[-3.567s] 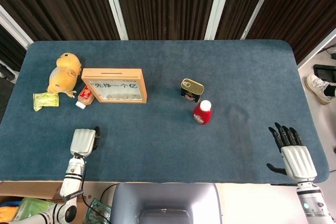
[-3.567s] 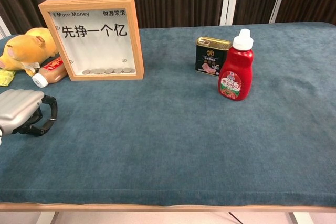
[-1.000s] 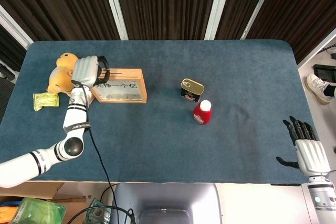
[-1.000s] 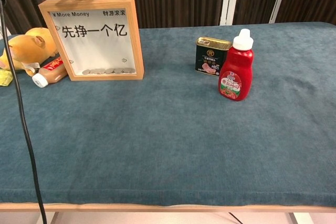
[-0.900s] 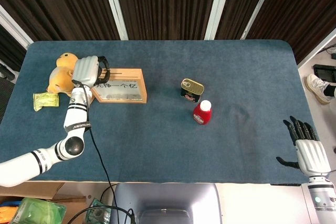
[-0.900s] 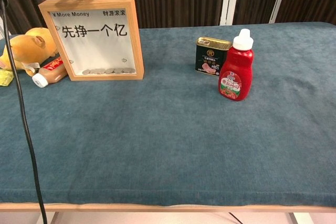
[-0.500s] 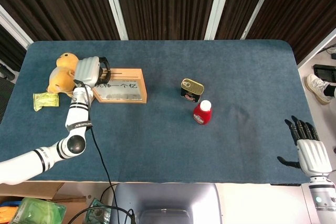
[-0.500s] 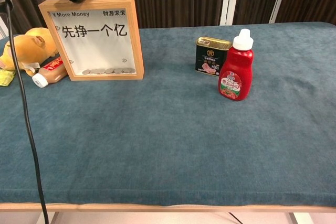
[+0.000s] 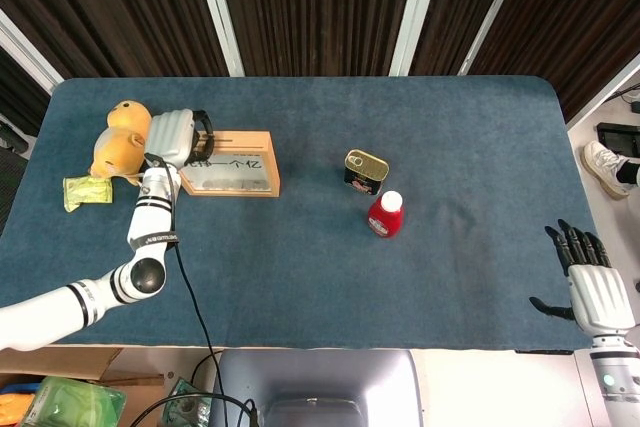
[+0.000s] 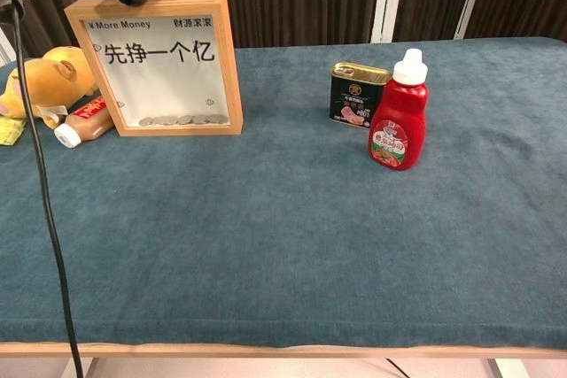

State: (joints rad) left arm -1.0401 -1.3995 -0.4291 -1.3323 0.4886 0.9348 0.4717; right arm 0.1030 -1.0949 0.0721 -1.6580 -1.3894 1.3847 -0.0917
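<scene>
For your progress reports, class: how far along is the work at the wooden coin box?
Done: the left hand has reached the top edge of the coin box. In hand: its fingers hang over the slot; whether they hold anything cannot be seen. Left: the box stands upright, ungripped; the right hand idles open over the table's near right corner.

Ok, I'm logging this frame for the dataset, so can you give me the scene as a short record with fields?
left hand: over the top left corner of the wooden frame; contact cannot be told
right hand: over the table's near right corner, fingers apart, holding nothing
frame: upright, coins along its bottom
left of frame: plush toy, small bottle lying down, yellow packet
centre: tin can upright, red ketchup bottle just in front
surface: blue cloth table
</scene>
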